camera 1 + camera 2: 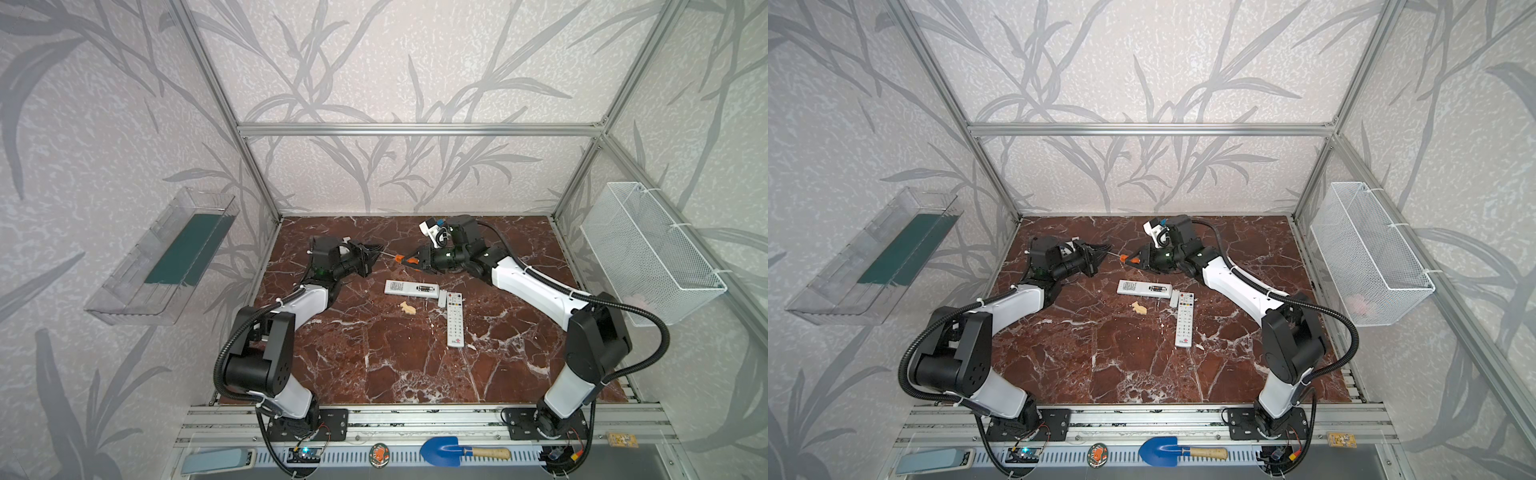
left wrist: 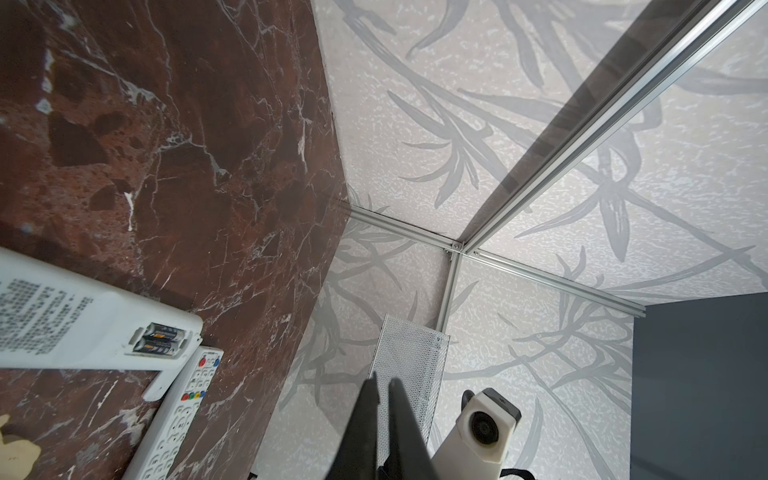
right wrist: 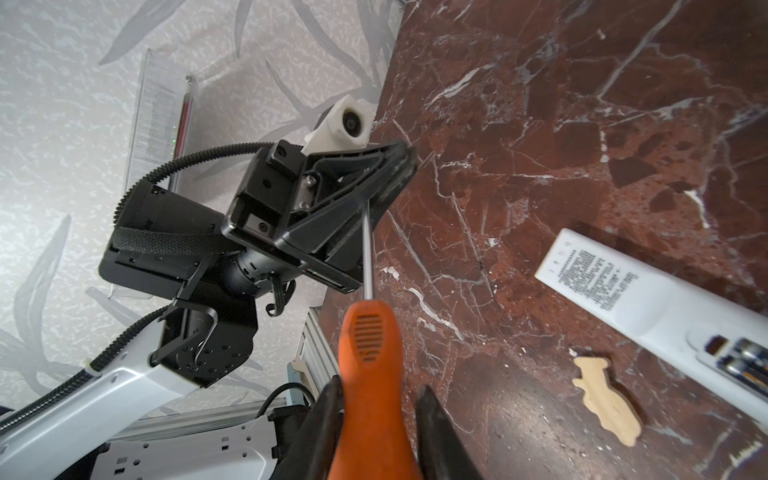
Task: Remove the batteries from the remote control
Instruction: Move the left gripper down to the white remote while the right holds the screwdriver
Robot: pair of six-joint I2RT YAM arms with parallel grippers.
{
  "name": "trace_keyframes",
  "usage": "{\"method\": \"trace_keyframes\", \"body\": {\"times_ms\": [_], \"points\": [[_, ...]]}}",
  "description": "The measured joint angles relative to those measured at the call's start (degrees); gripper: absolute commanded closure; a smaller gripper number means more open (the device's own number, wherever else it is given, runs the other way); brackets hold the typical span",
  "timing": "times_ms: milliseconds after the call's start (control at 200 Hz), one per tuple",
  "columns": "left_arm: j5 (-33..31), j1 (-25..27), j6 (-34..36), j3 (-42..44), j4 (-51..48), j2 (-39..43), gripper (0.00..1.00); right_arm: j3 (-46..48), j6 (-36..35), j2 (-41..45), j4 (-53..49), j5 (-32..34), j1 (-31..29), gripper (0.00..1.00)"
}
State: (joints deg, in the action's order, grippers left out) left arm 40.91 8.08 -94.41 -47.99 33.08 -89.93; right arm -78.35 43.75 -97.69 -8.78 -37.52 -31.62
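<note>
Left wrist view: both dark cylindrical batteries (image 2: 160,338) sit unremoved in the uncovered white plastic remote (image 2: 83,316); at its twelve o'clock in a top view, right gripper (image 1: 412,260) clamps orange-handled screwdriver (image 1: 401,258), left gripper (image 1: 374,254) slightly parted.

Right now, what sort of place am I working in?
Probably a robot test cell, not a home: an aluminium-profile frame boxes in a marble-pattern tabletop, and the left arm and right arm are bolted to a slotted rail at its front.
</note>
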Motion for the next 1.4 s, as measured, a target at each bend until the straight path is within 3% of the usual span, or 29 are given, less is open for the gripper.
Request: {"method": "trace_keyframes", "body": {"times_ms": [135,345,410,535,655,810,895,1090,1405], "points": [[1.6,-2.5,8.6,-2.2,-9.8,2.2,0.01,-0.1,-4.2,2.1,-6.9,0.9,5.0,0.95],[-0.6,-3.2,36.8,-17.3,-38.5,2.3,0.01,-4.9,-15.8,2.9,-24.3,4.6,11.3,0.92],[-1.1,-3.3,43.8,-21.1,-44.7,1.6,0.01,-5.8,-19.1,3.0,-28.0,6.1,11.9,1.0],[-0.8,-3.2,53.9,-29.2,-55.1,-4.8,0.01,-5.9,-24.6,4.0,-33.2,7.9,12.0,1.0],[-1.9,-2.9,58.5,-33.8,-63.3,-12.4,0.01,-6.0,-27.7,4.9,-36.5,9.1,12.2,1.0],[-2.0,-2.6,64.7,-35.4,-69.1,-17.5,0.01,-6.5,-32.0,5.0,-39.6,7.5,14.2,1.0],[-3.2,-1.4,70.5,-38.6,-73.7,-18.7,0.06,-9.4,-35.1,3.9,-43.9,7.0,14.8,1.0],[-10.4,4.2,90.9,-45.6,-78.7,-20.7,0.15,-13.5,-40.7,1.5,-46.8,5.7,14.9,1.0],[-12.7,7.0,122.5,-41.6,-80.4,-22.6,0.23,-0.7,-50.4,10.7,-37.0,1.7,14.4,1.0]]}}
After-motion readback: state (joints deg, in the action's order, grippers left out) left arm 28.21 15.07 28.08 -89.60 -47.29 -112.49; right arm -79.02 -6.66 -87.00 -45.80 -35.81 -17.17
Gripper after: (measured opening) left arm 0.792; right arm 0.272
